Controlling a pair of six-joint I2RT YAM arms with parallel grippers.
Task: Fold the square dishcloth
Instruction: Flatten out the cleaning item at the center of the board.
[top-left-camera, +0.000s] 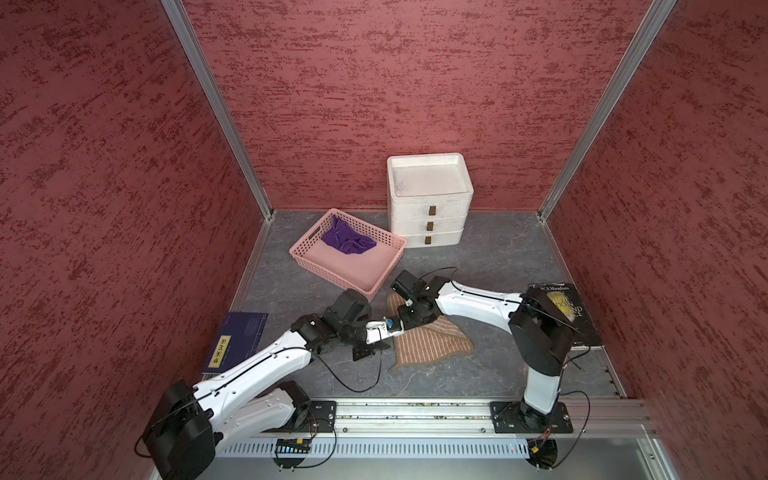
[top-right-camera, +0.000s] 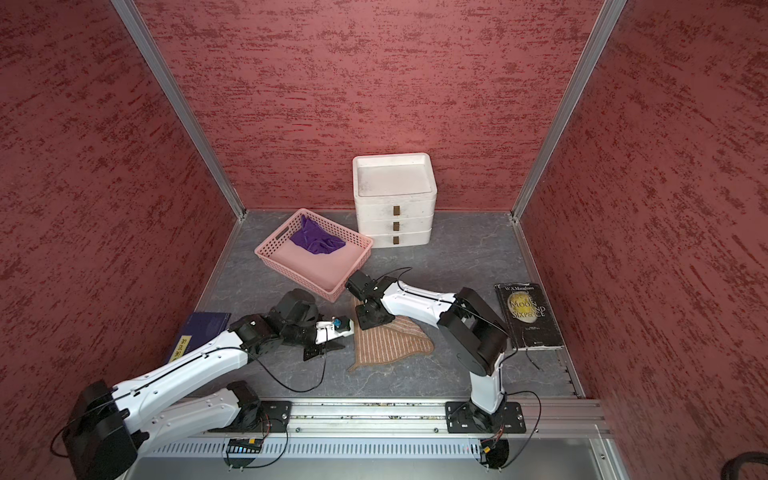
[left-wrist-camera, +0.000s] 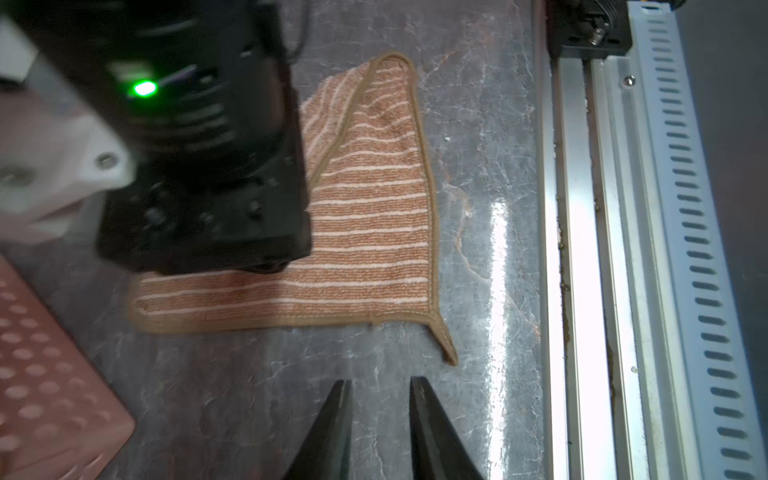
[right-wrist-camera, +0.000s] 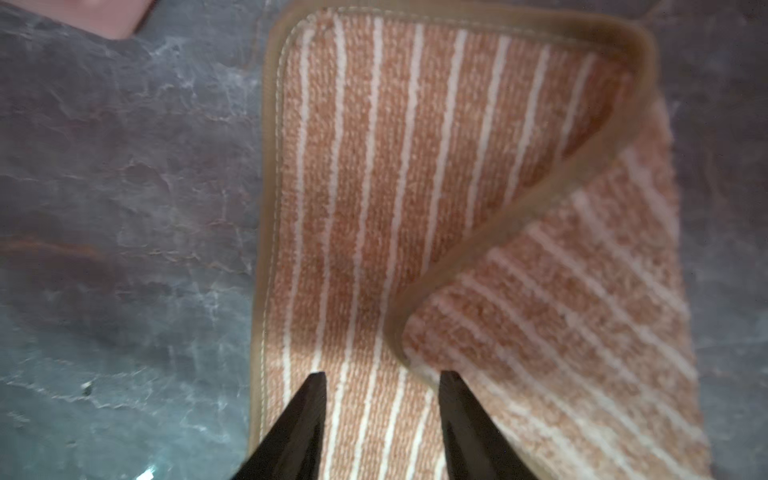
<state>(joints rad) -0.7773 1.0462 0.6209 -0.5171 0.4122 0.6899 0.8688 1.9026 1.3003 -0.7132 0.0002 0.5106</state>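
Note:
The square dishcloth, orange-brown with white stripes and a tan hem, lies on the grey table between the arms. One part is turned over on itself along a diagonal hem. My right gripper points down over the cloth's far half, open, with striped cloth showing between its fingertips. One fingertip sits at the edge of the turned-over flap. My left gripper stands open just off the cloth's left edge, over bare table near a loose hem corner.
A pink basket holding a purple cloth stands behind the left arm. A white drawer unit is at the back. A dark book lies at the right, a blue book at the left. A metal rail runs along the front.

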